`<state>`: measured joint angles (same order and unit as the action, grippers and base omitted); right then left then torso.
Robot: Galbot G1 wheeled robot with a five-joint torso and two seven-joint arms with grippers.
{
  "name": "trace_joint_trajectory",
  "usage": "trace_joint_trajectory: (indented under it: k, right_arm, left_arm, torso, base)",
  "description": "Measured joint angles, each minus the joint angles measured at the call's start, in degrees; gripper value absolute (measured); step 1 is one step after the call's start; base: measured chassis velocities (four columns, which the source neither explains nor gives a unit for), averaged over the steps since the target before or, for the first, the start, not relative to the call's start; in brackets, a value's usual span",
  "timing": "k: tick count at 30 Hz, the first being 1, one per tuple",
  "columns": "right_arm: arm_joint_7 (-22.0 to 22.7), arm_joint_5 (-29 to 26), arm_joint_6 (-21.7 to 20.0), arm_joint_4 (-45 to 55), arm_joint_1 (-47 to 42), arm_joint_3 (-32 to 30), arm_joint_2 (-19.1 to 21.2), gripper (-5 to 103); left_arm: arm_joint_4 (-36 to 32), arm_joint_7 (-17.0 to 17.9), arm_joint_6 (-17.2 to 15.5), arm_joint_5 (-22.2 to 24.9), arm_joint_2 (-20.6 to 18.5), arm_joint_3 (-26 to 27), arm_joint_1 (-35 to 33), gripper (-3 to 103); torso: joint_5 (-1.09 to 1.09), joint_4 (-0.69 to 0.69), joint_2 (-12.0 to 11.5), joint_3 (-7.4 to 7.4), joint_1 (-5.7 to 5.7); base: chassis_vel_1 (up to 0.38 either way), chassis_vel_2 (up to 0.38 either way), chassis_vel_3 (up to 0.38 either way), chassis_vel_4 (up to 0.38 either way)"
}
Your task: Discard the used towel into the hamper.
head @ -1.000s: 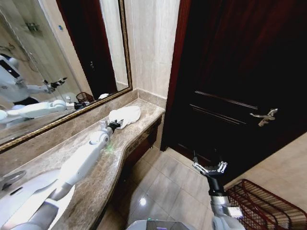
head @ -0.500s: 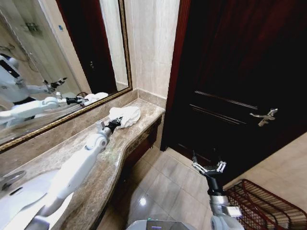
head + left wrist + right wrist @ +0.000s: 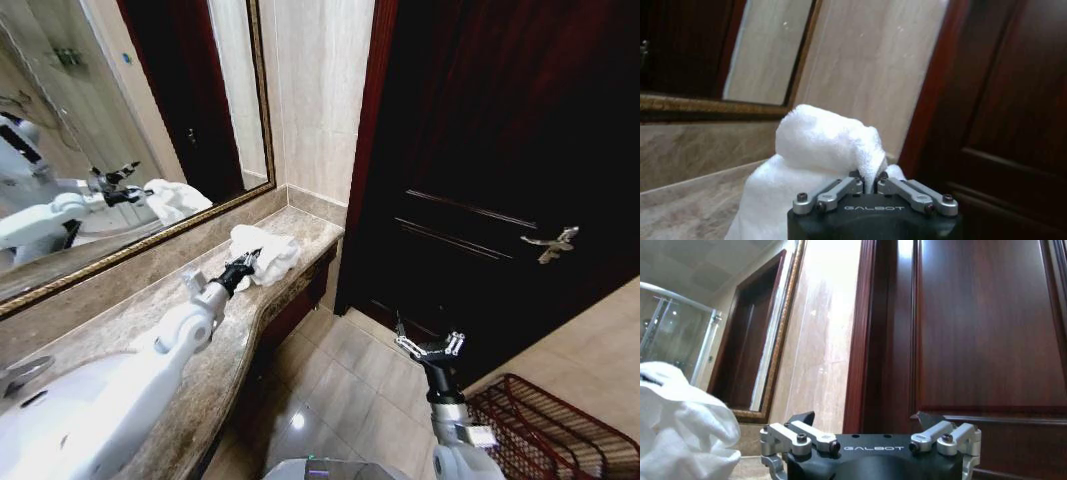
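Observation:
A white towel (image 3: 265, 253) is bunched up at the far end of the marble counter (image 3: 215, 375), lifted into a peak. My left gripper (image 3: 247, 264) is shut on a fold of the towel (image 3: 820, 165), its jaws pinched together on the cloth in the left wrist view. The dark reddish-brown lattice hamper (image 3: 545, 425) stands on the floor at the lower right. Just left of the hamper my right gripper (image 3: 428, 347) hangs open over the floor tiles, holding nothing. The towel (image 3: 680, 430) also shows at the edge of the right wrist view, beyond the right gripper (image 3: 867, 426).
A gold-framed mirror (image 3: 120, 130) runs along the wall behind the counter. A white sink (image 3: 40, 420) sits at the near left. A dark wooden door (image 3: 500, 170) with a metal handle (image 3: 553, 243) fills the far right. Tiled floor (image 3: 345, 390) lies between counter and hamper.
The left gripper has closed on the towel and raised it from a flat heap into a bunched peak, pulling it slightly along the counter. The right gripper has shifted slightly.

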<state>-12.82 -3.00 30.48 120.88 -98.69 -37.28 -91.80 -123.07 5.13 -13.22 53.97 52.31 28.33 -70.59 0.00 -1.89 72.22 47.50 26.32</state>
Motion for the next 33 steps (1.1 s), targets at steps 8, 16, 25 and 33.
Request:
trace_joint_trajectory:
  k: [8, 16, 25, 33]
  right_arm:
    - [-0.1, -0.1, -0.3, 0.1, 0.5, 1.0, 0.3, 100]
    - [-0.1, -0.3, -0.4, 0.1, 1.2, 2.3, 0.6, 100]
    - [0.2, -1.6, -0.3, 1.2, 0.7, 2.7, 1.6, 100]
    - [-0.1, -2.2, 1.0, 1.9, -0.8, 2.4, 1.6, 100]
  left_arm:
    - [-11.9, -2.4, 2.9, -9.0, 9.4, 9.2, -10.3, 6]
    - [-17.7, -3.4, 4.9, -17.5, 18.3, 12.3, -16.2, 6]
    - [-20.5, -4.3, 9.4, -25.2, 26.0, 12.5, -23.5, 6]
    - [-20.6, -6.0, 10.7, -30.0, 30.9, 12.5, -26.4, 6]
  torso:
    - [-0.01, 0.0, 0.0, 0.0, 0.0]
    - [0.01, 0.0, 0.0, 0.0, 0.0]
    - [0.0, 0.0, 0.0, 0.01, 0.0]
    - [0.0, 0.0, 0.0, 0.01, 0.0]
  base:
    - [0.0, 0.0, 0.0, 0.0]
    - [0.0, 0.0, 0.0, 0.0]
    - [0.0, 0.0, 0.0, 0.0]
    - [0.0, 0.0, 0.0, 0.0]
